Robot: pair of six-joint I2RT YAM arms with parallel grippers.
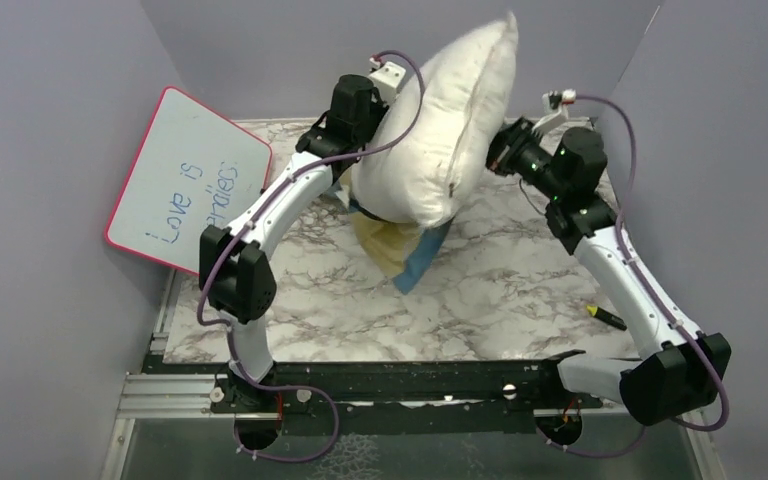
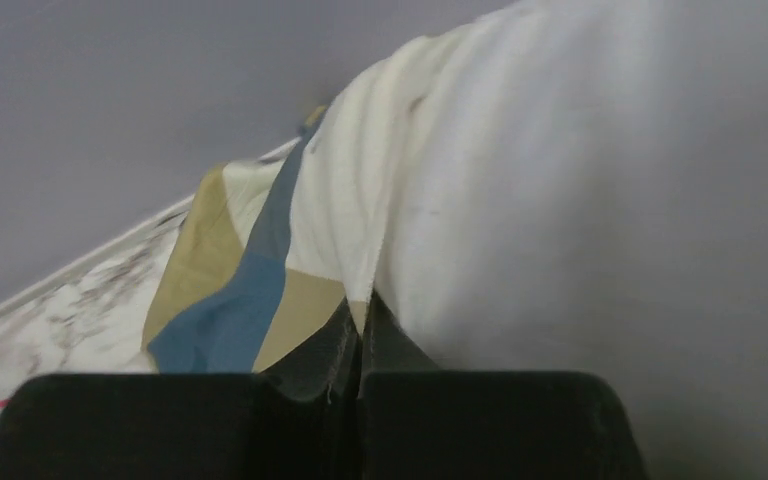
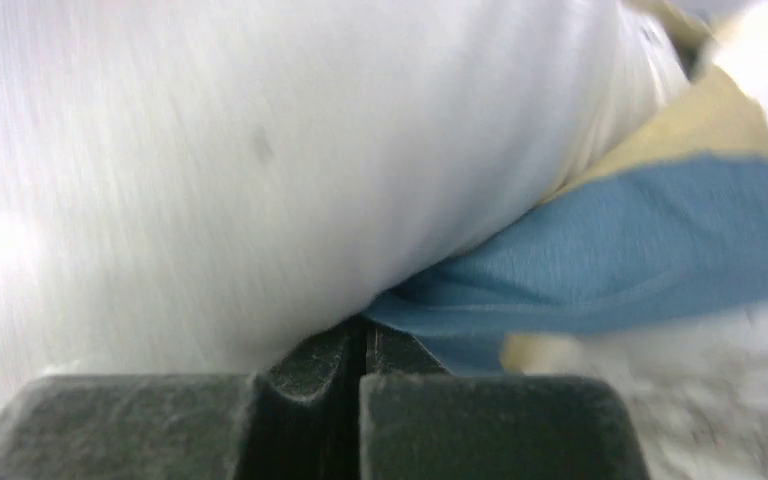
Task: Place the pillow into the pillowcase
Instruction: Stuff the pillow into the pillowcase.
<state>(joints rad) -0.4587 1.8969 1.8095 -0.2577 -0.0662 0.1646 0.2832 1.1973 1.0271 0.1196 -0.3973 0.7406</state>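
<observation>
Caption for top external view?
Left arm and right arm flank the pillow standing on end, the checked pillowcase bunched at its base above the table.

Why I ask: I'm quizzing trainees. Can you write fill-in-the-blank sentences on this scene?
1. The pillow stands on end over the ____-patterned table.
2. The pillowcase bunches at the pillow's ____ end.
3. The whiteboard leans against the ____ wall.
4. The marker lies near the table's ____ edge.
Missing words: marble; lower; left; right.
</observation>
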